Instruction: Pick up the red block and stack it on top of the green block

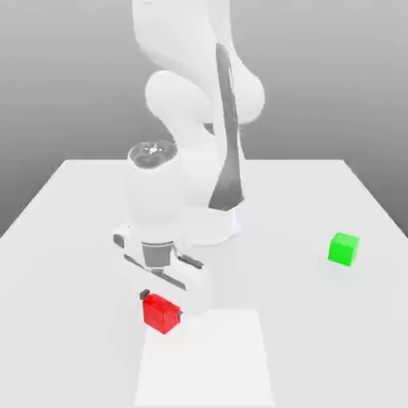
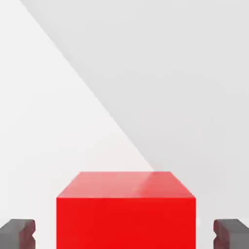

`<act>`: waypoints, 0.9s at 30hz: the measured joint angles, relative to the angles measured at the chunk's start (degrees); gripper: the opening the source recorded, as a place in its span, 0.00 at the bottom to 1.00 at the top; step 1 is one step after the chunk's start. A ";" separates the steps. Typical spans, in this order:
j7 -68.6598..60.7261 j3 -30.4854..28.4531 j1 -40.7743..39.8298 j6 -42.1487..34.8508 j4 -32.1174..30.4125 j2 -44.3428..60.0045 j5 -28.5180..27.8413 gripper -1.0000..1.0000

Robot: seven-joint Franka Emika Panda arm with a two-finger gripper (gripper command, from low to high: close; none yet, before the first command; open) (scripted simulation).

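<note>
**Gripper straddles the red block, green block waits off to the side**

Down low goes the Panda arm [image 1: 187, 159], its gripper [image 1: 162, 306] right at the red block [image 1: 162, 312] on the white table [image 1: 319, 335]. In the hand view the red block [image 2: 125, 209] sits squarely between the two dark grey fingertips [image 2: 17, 233], one on each side, and there is a clear strip of white showing between each pad and the cube's faces. So the jaws are spread wide, not touching the block. The red block rests on the table, its glossy top face in plain sight.

From the exterior view, the red block lies in front of the robot's base [image 1: 215, 227], just at the edge of a brighter white patch [image 1: 207, 358] on the table. The green block [image 1: 343, 249] stands well apart from the red block, off toward the exterior view's right and a little farther back, alone on the table.
</note>
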 joint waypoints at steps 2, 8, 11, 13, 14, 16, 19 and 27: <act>0.09 0.01 -0.01 0.05 0.00 0.00 -0.09 0.00; 0.01 0.28 -0.25 -4.51 -0.75 -5.30 0.04 0.00; -0.19 0.49 -0.34 -9.74 -1.61 -11.38 0.32 0.00; -0.65 0.85 0.38 -12.88 -2.11 -15.04 0.65 0.00; -1.55 1.66 1.70 -13.75 -2.21 -16.03 1.20 0.00; -3.84 3.83 5.25 -14.88 -2.29 -17.33 2.55 0.00; -7.61 7.37 11.44 -16.14 -2.32 -18.75 4.70 0.00; -17.73 16.74 28.59 -19.19 -2.36 -22.19 10.37 0.00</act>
